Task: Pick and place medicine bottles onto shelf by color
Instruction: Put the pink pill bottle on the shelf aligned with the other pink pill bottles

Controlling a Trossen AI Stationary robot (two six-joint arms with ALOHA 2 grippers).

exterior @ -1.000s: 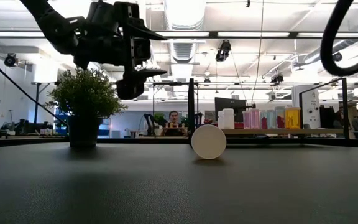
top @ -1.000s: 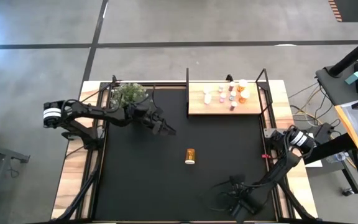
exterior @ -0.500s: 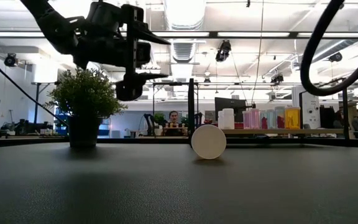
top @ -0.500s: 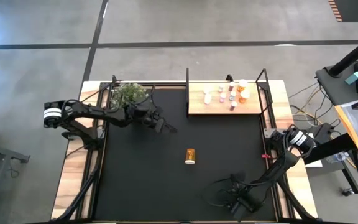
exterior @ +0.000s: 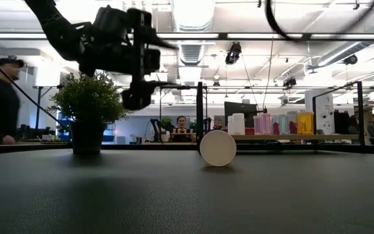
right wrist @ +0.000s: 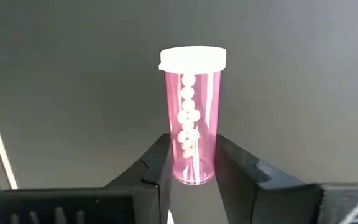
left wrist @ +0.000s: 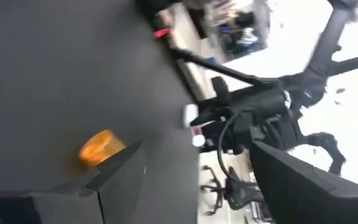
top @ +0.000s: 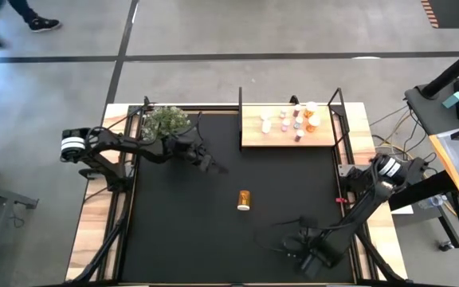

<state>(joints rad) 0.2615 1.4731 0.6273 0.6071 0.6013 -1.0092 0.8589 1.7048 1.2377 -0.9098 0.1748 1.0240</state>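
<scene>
With the pink bottle (right wrist: pixel 192 115) clamped near its base between the right gripper (right wrist: pixel 191 163) fingers, white cap pointing away from the wrist, the grasp step looks done. In the high view the right gripper (top: pixel 300 249) is seen low at the near right of the black mat, arm folded back from its base at the table's right edge.

Key relation for the coming move: the shelf (top: pixel 287 137) lies at the far edge of the table, well apart from the right gripper and almost straight across the mat. Bottles are already grouped on the board; in the low view pink ones (exterior: pixel 265 124) are seen between a white one and an orange one. The held bottle is judged to belong beside those pinks. Its long axis runs along the gripper's forward line, so it probably has to be turned upright before set-down.

One orange bottle (top: pixel 244 199) is left lying on its side mid-mat, long axis running near-to-far, white cap toward the near edge. It lies roughly between the two grippers.

Left gripper (top: pixel 207 162) is held above the mat beside the potted plant (top: pixel 164 120), jaws spread, nothing in them; the orange bottle (left wrist: pixel 100 148) is seen past its fingers, some way off. Left arm is stretched inward from its base at the left edge.
</scene>
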